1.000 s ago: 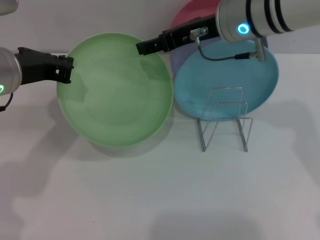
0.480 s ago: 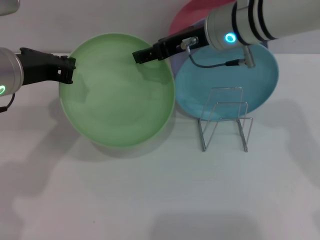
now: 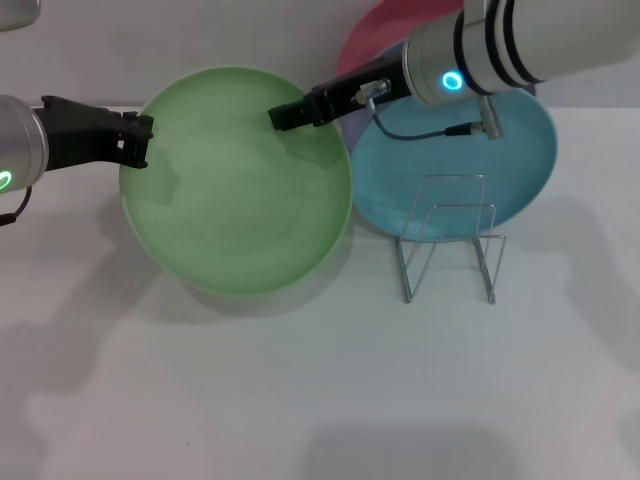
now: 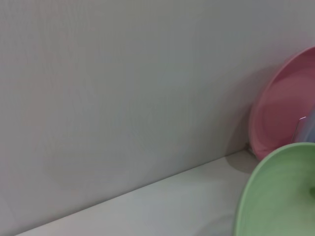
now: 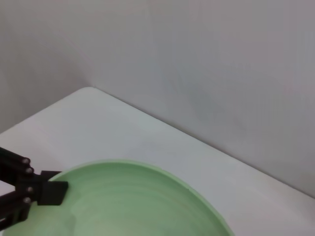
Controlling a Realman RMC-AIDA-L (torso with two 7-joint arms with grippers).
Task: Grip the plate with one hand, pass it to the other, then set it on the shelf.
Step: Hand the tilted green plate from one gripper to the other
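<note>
My left gripper (image 3: pixel 138 140) clamps the light, stiff, slick plate (image 3: pixel 236 180) at its left rim; whether my right gripper (image 3: pixel 285 115), at the far rim, is parted or closed I cannot tell.

Four plates were in view: one light green plate (image 3: pixel 235 180), one turquoise-blue plate (image 3: pixel 455 165), one pink plate (image 3: pixel 375 35) and a sliver of one lavender plate (image 3: pixel 352 125). There was one wire shelf (image 3: pixel 450 238), and two grippers, left gripper (image 3: pixel 135 140) and right gripper (image 3: pixel 285 115)
</note>
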